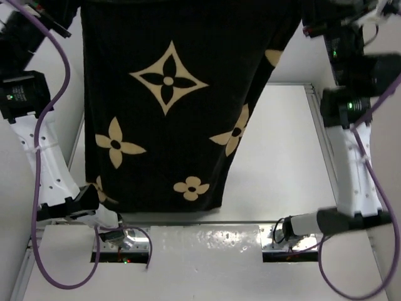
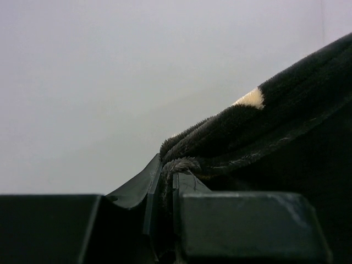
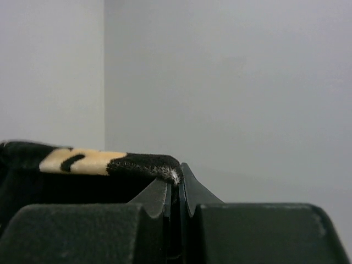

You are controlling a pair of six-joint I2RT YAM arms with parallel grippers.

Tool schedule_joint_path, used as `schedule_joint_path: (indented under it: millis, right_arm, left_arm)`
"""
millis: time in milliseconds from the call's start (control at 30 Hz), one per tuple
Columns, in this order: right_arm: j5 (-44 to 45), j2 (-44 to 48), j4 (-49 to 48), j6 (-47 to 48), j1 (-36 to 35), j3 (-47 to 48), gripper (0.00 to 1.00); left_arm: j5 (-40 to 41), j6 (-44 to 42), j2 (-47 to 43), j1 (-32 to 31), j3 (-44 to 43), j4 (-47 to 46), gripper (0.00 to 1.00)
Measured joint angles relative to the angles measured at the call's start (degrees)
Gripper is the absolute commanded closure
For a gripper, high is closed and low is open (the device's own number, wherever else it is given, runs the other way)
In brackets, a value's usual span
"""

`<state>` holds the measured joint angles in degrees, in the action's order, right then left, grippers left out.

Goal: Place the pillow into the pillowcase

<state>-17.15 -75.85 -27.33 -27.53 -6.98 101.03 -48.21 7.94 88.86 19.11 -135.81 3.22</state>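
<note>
The pillowcase point(image 1: 169, 100), black plush with tan flower and star motifs, hangs stretched between my two arms above the table, its lower edge near the front. My left gripper point(image 2: 168, 181) is shut on a fold of the pillowcase's point(image 2: 264, 132) edge. My right gripper point(image 3: 176, 184) is shut on a corner of the pillowcase point(image 3: 110, 162). Both grippers are raised past the top edge of the top external view and do not show there. The pillow is not visible in any view; I cannot tell whether it is inside the case.
The white table point(image 1: 282, 157) shows to the right of the hanging case, with a raised rail point(image 1: 316, 125) along its right side. The left arm point(image 1: 44, 163) and right arm point(image 1: 354, 157) stand at the sides, purple cables looping off them.
</note>
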Motion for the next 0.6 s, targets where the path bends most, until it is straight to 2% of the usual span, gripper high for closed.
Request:
schedule_joint_path:
  millis: [100,167,233,300,400,500,600]
  right_arm:
    - [-1.2,-11.9,6.6,-2.5,1.5,17.3,1.0]
    - [-2.7,-22.9,10.8,-5.6,2.3,32.2,1.0]
    - [-2.9,-30.1,13.7,-8.0,2.7,38.0,1.0]
    - [-2.3,-30.7,15.0,-8.5,2.7,33.4,1.0]
    - [-0.7,-25.1,14.2,-7.3,2.0,18.3,1.0]
    - [-0.3,-21.2,13.7,-6.0,1.7,15.3,1.0]
    - [-0.6,-16.2,11.1,-5.2,1.7,15.8,1.0]
  left_arm:
    - [6.7,-5.8,1.0,-4.0,3.8,4.6,1.0]
    - [9.4,-7.7,5.1,-5.4,-2.3,7.9,1.0]
    - [11.5,-9.0,9.9,-6.1,-6.3,9.3,1.0]
    - [13.2,-10.1,10.7,-6.6,-4.3,8.5,1.0]
    - [14.7,-11.5,10.6,-7.2,-3.2,8.4,1.0]
    - [15.7,-12.3,12.8,-7.4,-12.3,9.0,1.0]
    - [17.2,-12.7,13.0,-7.2,-18.4,3.3,1.0]
